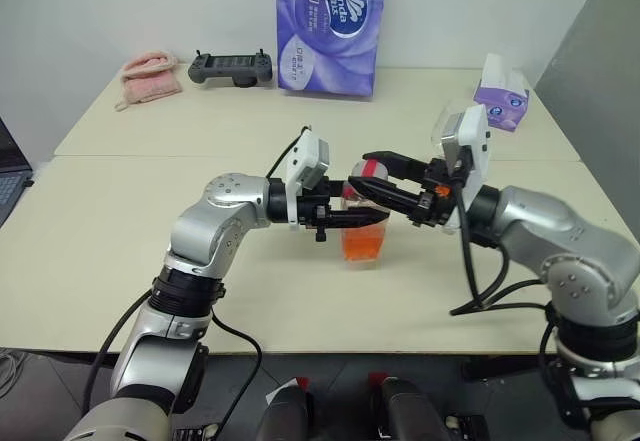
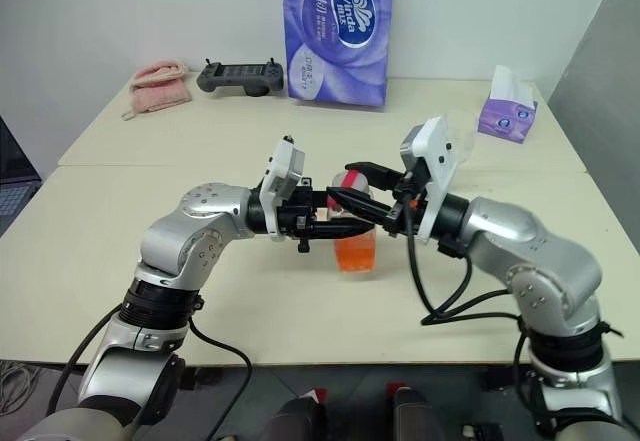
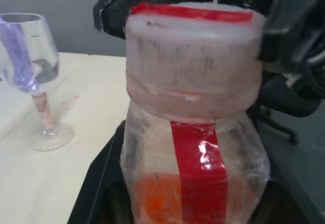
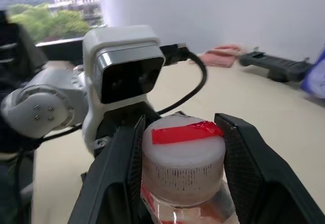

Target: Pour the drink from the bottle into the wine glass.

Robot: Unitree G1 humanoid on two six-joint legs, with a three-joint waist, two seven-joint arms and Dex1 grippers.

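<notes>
Held up off the table, bottle (image 1: 362, 229) holds the orange-red drink (image 1: 362, 242) in its lower part. Left gripper (image 1: 352, 218) is clamped on the bottle body. Right gripper (image 4: 179, 176) has its fingers either side of the cap (image 4: 184, 159), gripping it. Wine glass (image 3: 31, 71) stands upright nearby on table (image 1: 150, 231). Tissue pack (image 1: 330, 23) sits at far edge.
</notes>
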